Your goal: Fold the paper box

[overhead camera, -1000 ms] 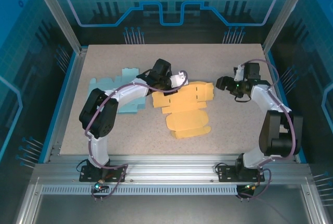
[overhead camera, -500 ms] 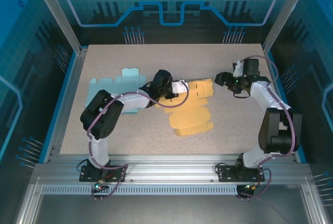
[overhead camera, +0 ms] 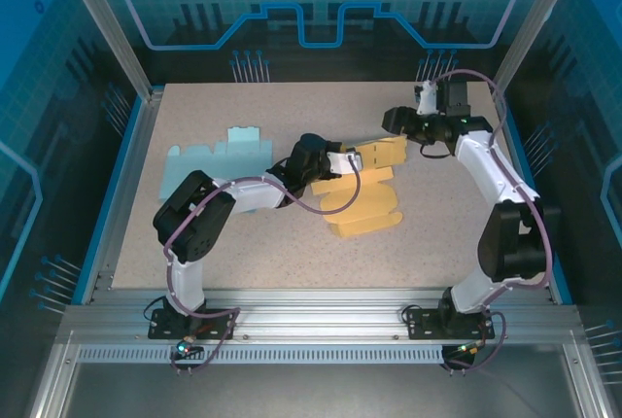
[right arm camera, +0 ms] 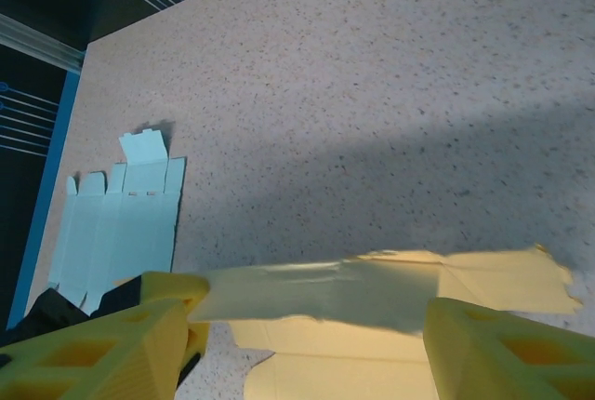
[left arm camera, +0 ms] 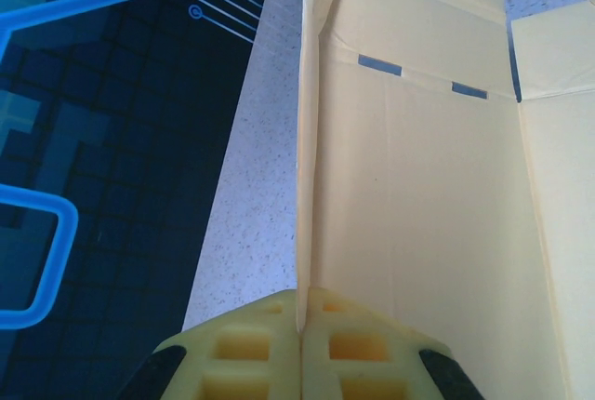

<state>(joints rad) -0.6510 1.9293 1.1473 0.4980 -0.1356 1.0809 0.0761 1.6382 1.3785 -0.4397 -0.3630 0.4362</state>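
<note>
Nearest the arm bases, here's the yellow box (overhead camera: 364,212), part-folded on the speckled table (overhead camera: 243,253). Its near panels lie flat and stacked, and its far end is lifted off the surface.

Up to the box's far-left corner now, and the left gripper (overhead camera: 353,159) is right on it. From the left wrist, the gripper (left arm camera: 302,330) has its two fingers pressed tight together. The thin edge of an upright panel of the box (left arm camera: 446,214) runs straight down into the seam between them, so that's a firm pinch on the box. The panel stands on edge, with two small slots along a crease in the wide panel beside it.

Further out, at the far-right end of the box, sits the right gripper (overhead camera: 396,122). The right wrist camera shows this gripper (right arm camera: 311,312) with its jaws spread wide, one finger on each side of a raised flap of the box (right arm camera: 372,293). The flap hangs above the table (right arm camera: 372,93) and throws a shadow on it (whether either finger actually touches the flap, I can't tell).

Over to the left of the box, apart from it, a pale blue sheet (overhead camera: 219,160) lies flat and unfolded, with the left arm crossing above its near-right part. From the right wrist, that blue sheet (right arm camera: 121,223) shows its tabs pointing away.
</note>
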